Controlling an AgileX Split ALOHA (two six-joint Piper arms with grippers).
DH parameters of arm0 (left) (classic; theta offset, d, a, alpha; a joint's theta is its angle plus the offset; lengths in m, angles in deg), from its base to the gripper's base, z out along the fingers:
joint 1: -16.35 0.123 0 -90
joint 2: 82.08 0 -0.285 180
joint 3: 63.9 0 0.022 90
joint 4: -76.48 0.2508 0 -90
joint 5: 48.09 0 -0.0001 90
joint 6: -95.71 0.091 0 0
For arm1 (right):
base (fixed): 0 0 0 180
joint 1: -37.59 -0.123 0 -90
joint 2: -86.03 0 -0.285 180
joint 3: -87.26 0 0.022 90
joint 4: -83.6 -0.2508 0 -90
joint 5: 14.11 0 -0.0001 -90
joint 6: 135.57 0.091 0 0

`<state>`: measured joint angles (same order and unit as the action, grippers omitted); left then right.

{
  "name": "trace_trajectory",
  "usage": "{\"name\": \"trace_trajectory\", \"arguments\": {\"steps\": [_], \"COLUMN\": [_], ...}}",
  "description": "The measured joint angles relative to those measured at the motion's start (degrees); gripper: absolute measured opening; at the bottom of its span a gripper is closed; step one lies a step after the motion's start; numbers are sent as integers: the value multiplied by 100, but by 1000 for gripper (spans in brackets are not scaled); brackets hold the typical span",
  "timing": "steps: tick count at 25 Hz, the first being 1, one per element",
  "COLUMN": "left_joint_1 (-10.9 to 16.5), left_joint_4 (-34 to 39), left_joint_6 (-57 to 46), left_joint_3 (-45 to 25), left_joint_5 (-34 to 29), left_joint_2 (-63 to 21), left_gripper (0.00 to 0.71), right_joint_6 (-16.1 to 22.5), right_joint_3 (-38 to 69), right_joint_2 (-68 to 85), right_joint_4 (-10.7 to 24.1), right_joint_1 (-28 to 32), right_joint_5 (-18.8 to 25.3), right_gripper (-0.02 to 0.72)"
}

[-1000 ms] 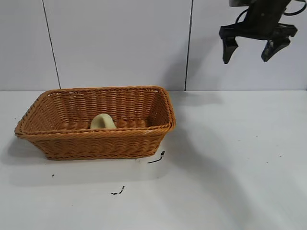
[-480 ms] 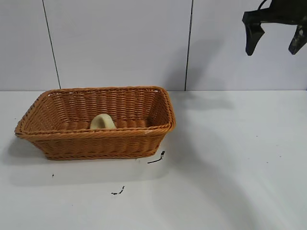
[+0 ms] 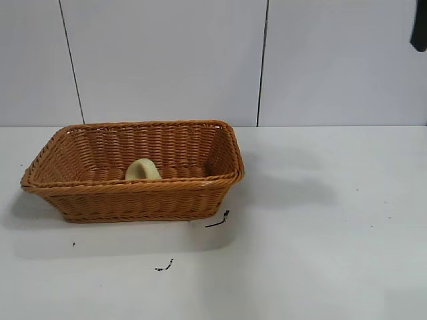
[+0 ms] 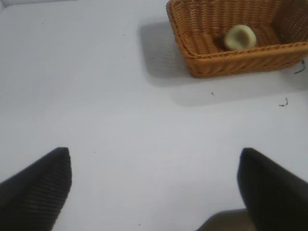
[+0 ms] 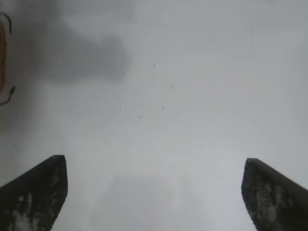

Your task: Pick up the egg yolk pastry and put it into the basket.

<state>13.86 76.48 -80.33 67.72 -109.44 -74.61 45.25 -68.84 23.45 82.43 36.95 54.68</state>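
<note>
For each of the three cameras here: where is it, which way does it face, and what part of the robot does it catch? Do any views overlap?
Exterior: level, facing a white wall across the table; basket holding the pastry; only a sliver of the right arm at the top edge.
Left wrist: looks down over the open left gripper toward the basket and pastry.
Right wrist: looks down past the open right gripper at bare table.
Shared: exterior and left wrist both show basket and pastry.
</note>
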Motion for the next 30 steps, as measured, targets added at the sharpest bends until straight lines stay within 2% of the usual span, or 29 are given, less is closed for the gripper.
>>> {"name": "trace_trajectory", "arguments": {"steps": [7,10,20,30], "left_joint_1": [0,0,0,0], "left_joint_4": [0,0,0,0], "left_joint_6": [0,0,0,0], "left_joint_3": [0,0,0,0], "left_joint_5": [0,0,0,0], "left_joint_2": [0,0,0,0], "left_gripper": [696,696,696,696], "right_joint_6": [-45,-137,-277,-277], "right_joint_3": [1678,2207,2529,2529], "right_joint_2": [2679,3666,5386,5511], "right_joint_4": [0,0,-5,0], "right_joint_1": [0,0,0,0], "right_joint_5": [-801,-1017,-976,-968], "right_gripper": [660,660,659,659]}}
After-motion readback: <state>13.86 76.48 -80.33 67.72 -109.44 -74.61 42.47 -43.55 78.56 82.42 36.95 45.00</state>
